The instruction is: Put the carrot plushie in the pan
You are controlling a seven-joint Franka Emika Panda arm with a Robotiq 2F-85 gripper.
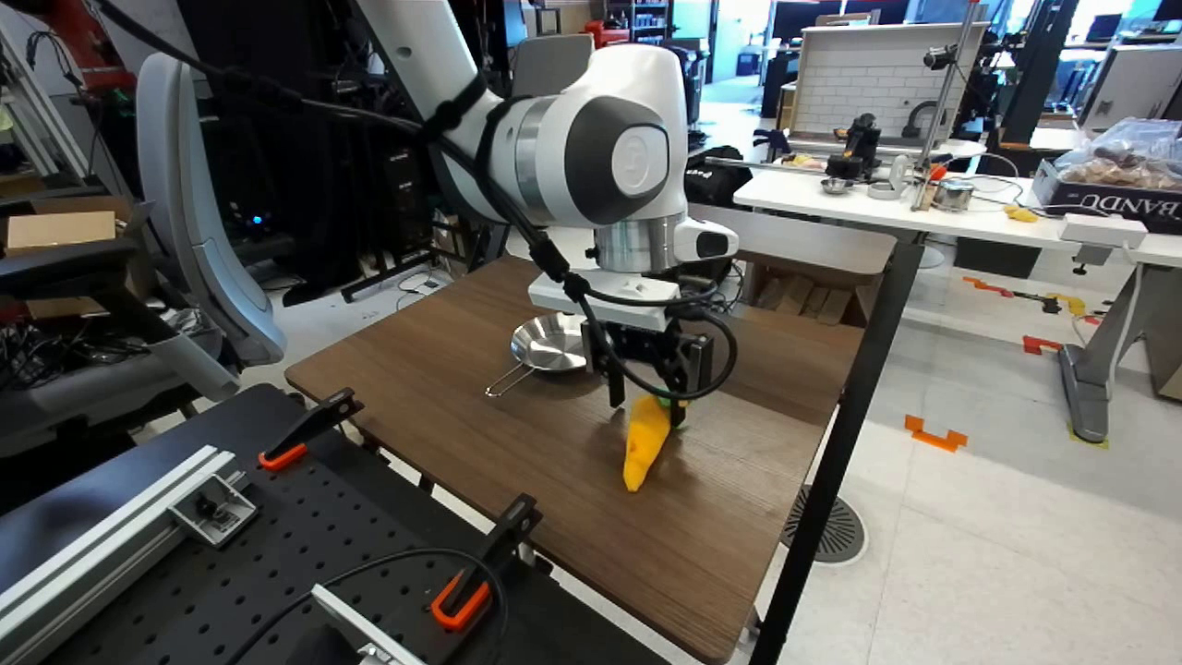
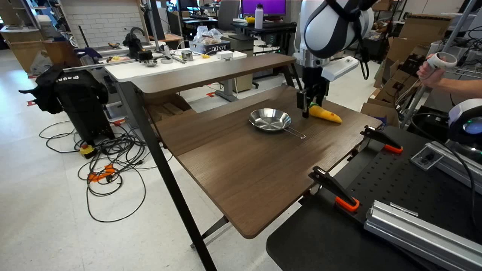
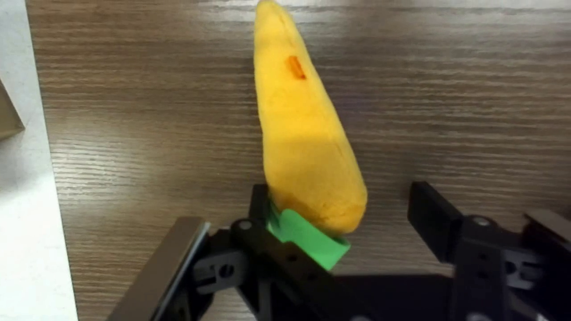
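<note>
The carrot plushie (image 1: pixel 645 443) is a yellow-orange cone with a green tuft. It lies on the brown table in both exterior views (image 2: pixel 325 114). In the wrist view the plushie (image 3: pixel 308 125) points its narrow end up and away from my gripper. My gripper (image 1: pixel 646 411) is open and low over the plushie's wide end. In the wrist view one finger is against or very near the green tuft, and a gap shows between the plushie and the other finger. The shiny pan (image 1: pixel 554 344) stands on the table beside the gripper, with nothing visible in it (image 2: pixel 269 119).
The brown table (image 2: pixel 241 169) has a raised shelf (image 2: pixel 214 73) along one side and a black post (image 1: pixel 836 443) at its edge. Black clamps with orange pads (image 1: pixel 485 563) stand at the edge of a black perforated board (image 1: pixel 305 554). A hand (image 2: pixel 431 73) holds a controller.
</note>
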